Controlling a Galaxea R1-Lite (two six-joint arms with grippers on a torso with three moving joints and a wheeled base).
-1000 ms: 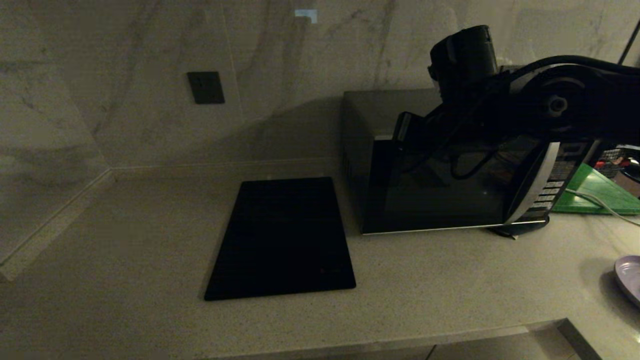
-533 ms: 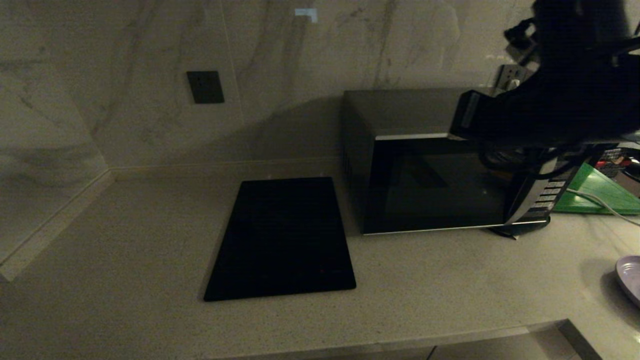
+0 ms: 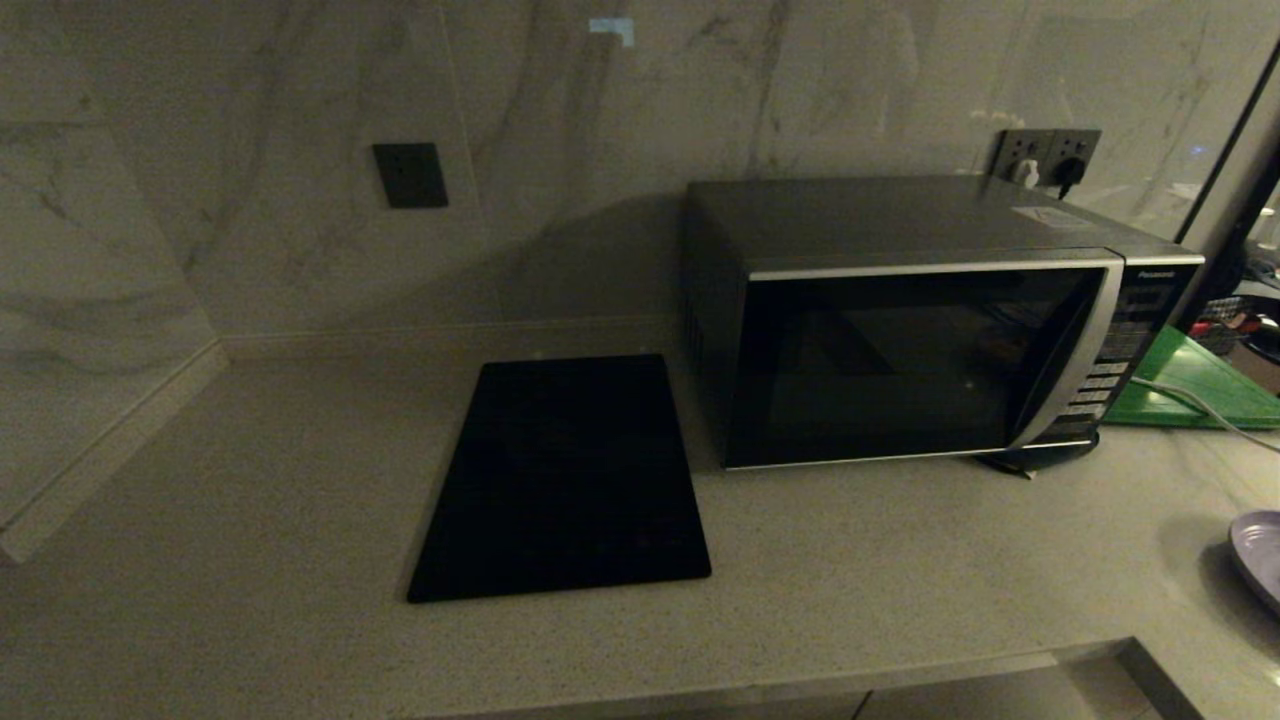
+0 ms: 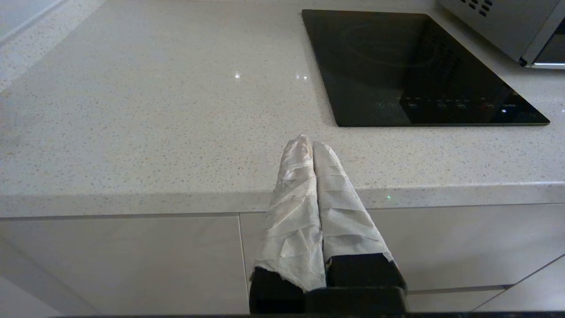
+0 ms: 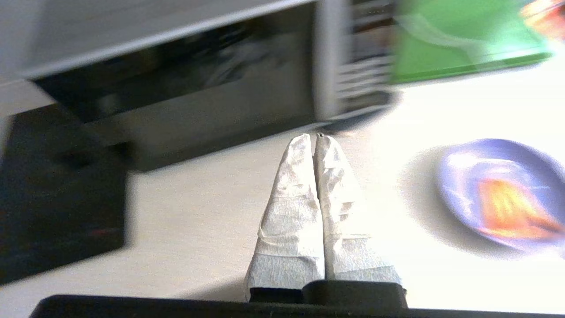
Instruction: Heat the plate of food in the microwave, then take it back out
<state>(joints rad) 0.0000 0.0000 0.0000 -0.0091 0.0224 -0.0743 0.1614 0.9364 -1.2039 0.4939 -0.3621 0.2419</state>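
microwave (image 3: 915, 325): on the counter (image 3: 250, 470), back against the marble wall; door shut, black glass, curved silver handle and button panel on its right side.
plate of food (image 5: 503, 194): lavender plate, orange-yellow sticks on it, on the counter in front of the microwave and off to its right, well apart from it; head view catches only its rim at the right edge (image 3: 1258, 555).
right gripper (image 5: 314, 138): cloth-wrapped fingers pressed together, nothing between them; above the counter in front of the microwave, toward its button panel side; plate is off to one side, not touching. Not in the head view.
left gripper (image 4: 307, 140): wrapped fingers together, empty; parked at the counter's front edge, well away from the microwave, cooktop between them.
cooktop (image 3: 565, 475): flat black panel, flush in the counter, just left of the microwave.
green board (image 3: 1190, 385): flat on the counter right of the microwave, just beside its button panel; a white cord (image 3: 1195, 405) runs across it.
wall sockets (image 3: 1045, 155): on the wall above the microwave's right rear corner, plugs in them.
dark wall plate (image 3: 411, 174): on the wall left of the microwave, above the cooktop.
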